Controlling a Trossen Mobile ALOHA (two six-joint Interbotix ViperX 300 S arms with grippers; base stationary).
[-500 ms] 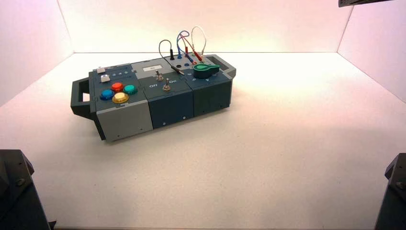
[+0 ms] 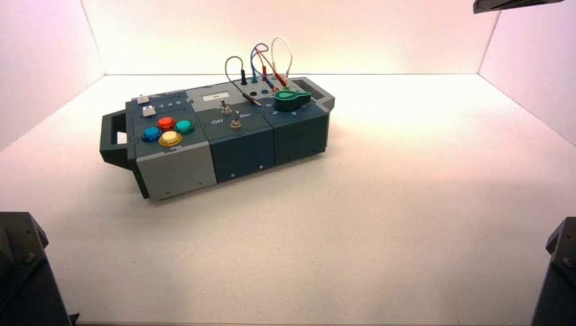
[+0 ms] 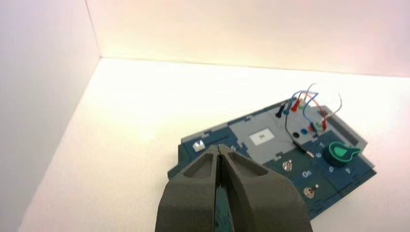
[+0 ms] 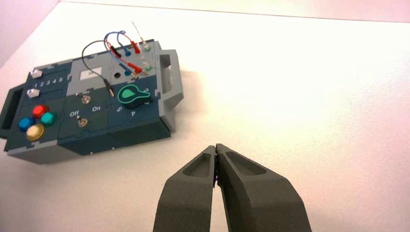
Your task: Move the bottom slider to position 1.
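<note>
The box (image 2: 176,166) stands at the back left of the table. Two whitish square slider knobs sit at its left end, beside the handle. The bottom slider (image 2: 149,111), the one nearer the coloured buttons, also shows in the right wrist view (image 4: 33,93), at the handle end of its track below the numerals 1 to 5. The top slider (image 2: 143,100) lies just behind it. My left gripper (image 3: 220,149) is shut and empty, held above and short of the box; its fingers hide the bottom slider in that view. My right gripper (image 4: 215,147) is shut and empty, well clear of the box.
On the box are blue, red, teal and yellow round buttons (image 2: 166,131), two metal toggles (image 2: 236,123) by Off/On lettering, a green knob (image 2: 293,100) and looped wires (image 2: 261,64). White walls enclose the table on three sides. Both arms' bases (image 2: 24,272) sit at the front corners.
</note>
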